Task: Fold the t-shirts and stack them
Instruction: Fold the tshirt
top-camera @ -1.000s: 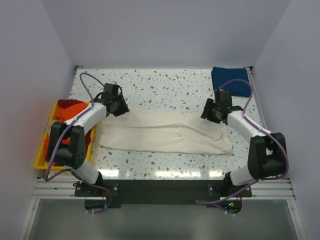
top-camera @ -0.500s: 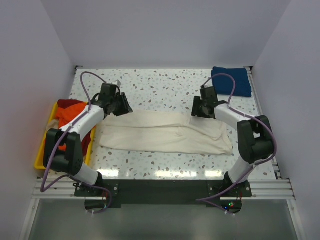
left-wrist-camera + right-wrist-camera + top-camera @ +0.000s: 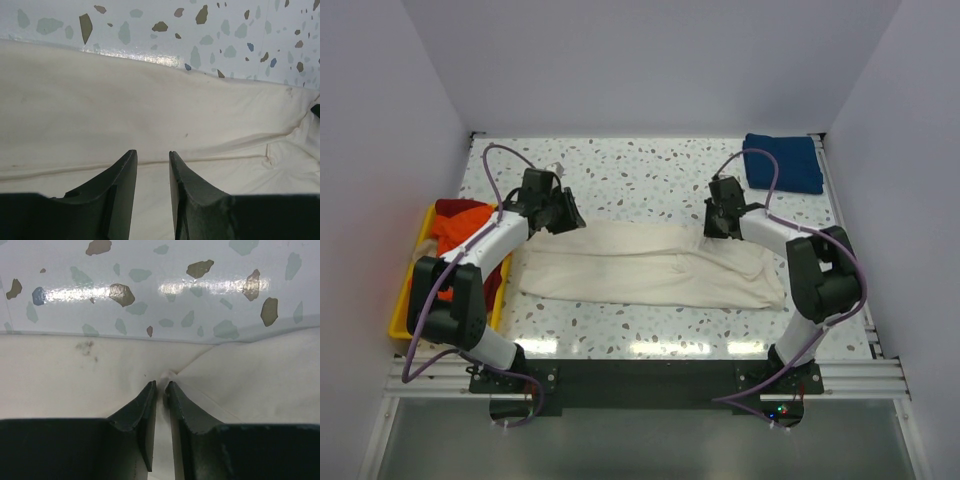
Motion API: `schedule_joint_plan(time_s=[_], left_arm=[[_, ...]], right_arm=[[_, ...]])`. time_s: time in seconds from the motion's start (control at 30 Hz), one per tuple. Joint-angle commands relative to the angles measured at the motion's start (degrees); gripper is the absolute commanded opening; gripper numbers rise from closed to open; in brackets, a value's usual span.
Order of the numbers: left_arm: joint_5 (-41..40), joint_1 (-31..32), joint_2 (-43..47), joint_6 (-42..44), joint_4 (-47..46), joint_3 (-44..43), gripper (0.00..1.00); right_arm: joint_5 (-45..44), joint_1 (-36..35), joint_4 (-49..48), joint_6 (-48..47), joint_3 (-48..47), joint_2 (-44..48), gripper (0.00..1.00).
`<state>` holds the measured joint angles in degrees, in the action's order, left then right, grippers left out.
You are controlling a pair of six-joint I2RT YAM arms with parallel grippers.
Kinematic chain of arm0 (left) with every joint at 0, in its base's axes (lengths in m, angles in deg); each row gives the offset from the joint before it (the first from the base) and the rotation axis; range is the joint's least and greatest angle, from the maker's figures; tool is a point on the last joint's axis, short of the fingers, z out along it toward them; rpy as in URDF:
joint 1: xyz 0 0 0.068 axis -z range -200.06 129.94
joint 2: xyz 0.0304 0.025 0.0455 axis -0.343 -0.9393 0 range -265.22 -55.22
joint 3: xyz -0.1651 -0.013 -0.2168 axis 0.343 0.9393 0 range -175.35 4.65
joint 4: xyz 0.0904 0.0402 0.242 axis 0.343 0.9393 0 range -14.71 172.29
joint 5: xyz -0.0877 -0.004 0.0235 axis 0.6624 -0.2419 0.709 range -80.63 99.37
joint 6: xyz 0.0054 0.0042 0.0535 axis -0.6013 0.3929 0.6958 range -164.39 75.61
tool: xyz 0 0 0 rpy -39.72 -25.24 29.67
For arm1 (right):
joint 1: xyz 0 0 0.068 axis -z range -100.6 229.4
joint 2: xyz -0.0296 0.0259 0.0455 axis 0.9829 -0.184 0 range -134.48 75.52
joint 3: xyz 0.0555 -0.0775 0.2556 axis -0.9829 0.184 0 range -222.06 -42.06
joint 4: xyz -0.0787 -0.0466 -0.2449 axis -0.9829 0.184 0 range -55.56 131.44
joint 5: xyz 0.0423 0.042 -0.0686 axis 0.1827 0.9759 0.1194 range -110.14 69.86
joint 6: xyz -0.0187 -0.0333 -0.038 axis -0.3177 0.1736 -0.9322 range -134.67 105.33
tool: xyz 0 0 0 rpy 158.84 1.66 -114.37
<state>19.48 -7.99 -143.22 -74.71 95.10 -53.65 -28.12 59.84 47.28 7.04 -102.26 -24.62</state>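
The cream t-shirt [image 3: 640,265] lay flat across the middle of the table, folded lengthwise into a long band running left to right, with a lengthwise crease and its right end bunched and uneven. The dark blue t-shirt [image 3: 782,162] sat folded in a compact rectangle at the far right corner, well apart from the cream one. The orange t-shirt [image 3: 460,226] and the red t-shirt [image 3: 449,207] lay crumpled together in the yellow tray [image 3: 398,325] at the left edge.
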Motion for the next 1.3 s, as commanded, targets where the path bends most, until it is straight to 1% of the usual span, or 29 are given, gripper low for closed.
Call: schedule_joint_plan(time_s=[0.0, 0.2, 0.33, 0.57, 0.73, 1.03, 1.27], left_arm=[[-0.4, 0.2, 0.7, 1.9, -1.0, -0.2, 0.36], [-0.1, 0.2, 0.4, 1.9, -0.9, -0.2, 0.36], [0.0, 0.2, 0.4, 1.9, -0.8, -0.1, 0.36], [0.2, 0.2, 0.1, 1.8, -0.7, 0.0, 0.36], [0.5, 0.6, -0.2, 1.8, -0.7, 0.1, 0.35], [0.5, 1.1, -0.4, 1.7, -0.6, 0.3, 0.35], [0.5, 1.7, -0.6, 1.6, -0.3, 0.2, 0.35]], right_arm=[[-1.6, -1.2, -0.7, 0.5, -1.0, 2.9, 0.15], [-0.9, -1.8, 0.8, 1.9, 2.4, 8.0, 0.08], [-0.2, -1.9, 2.4, 2.4, 5.2, 12.2, 0.06], [3.1, -3.0, 2.8, 4.6, 11.2, 20.2, 0.06], [4.0, -5.0, 2.6, 6.8, 15.5, 24.0, 0.06], [0.4, -11.0, -0.7, 13.4, 23.5, 30.1, 0.06], [-1.1, -13.3, -1.9, 15.6, 25.8, 30.4, 0.08]])
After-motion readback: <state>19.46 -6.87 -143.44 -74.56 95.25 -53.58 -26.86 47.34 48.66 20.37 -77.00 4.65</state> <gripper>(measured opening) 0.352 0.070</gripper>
